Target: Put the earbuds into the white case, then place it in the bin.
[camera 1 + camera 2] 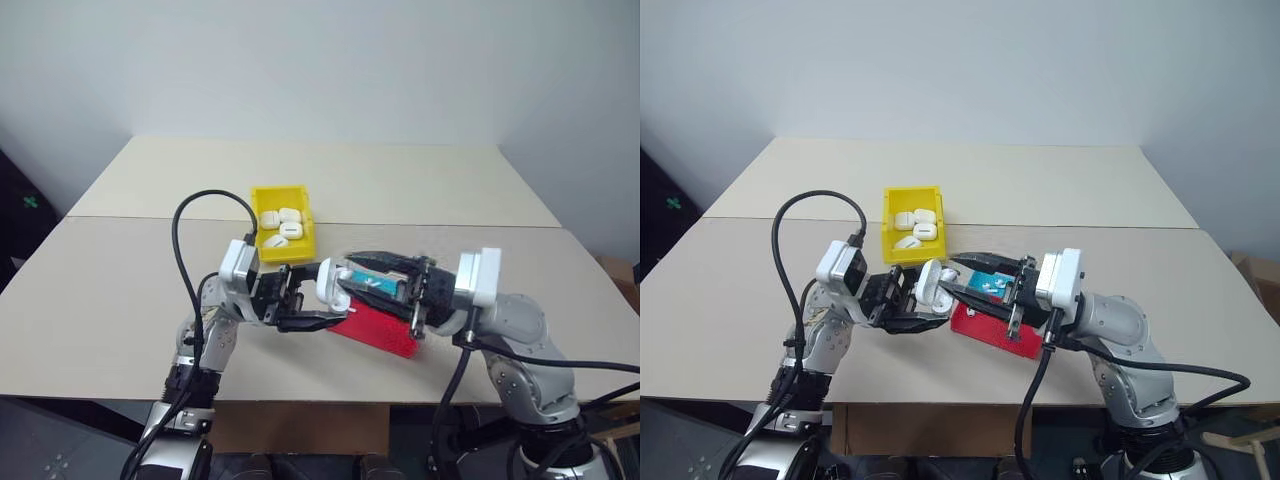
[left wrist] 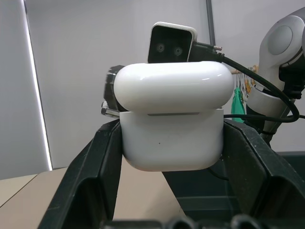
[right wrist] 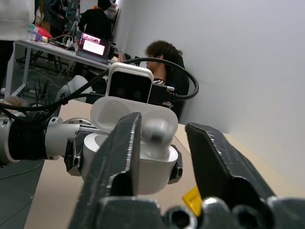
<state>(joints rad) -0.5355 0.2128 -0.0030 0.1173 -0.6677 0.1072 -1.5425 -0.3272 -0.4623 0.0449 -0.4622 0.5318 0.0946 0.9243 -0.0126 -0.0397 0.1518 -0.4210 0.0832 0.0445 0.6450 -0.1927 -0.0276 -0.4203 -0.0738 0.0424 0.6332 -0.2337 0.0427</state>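
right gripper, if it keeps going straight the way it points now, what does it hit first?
Most likely the white case, which the left gripper holds with its lid up, directly ahead of the right gripper. The right fingers are parted and already in front of the case; depth is unclear, so contact may be imminent.

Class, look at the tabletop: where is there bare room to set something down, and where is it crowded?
Free: the far table behind the bin, plus both side stretches. Crowded: the near middle, where the grippers meet at the white case over the red tray.
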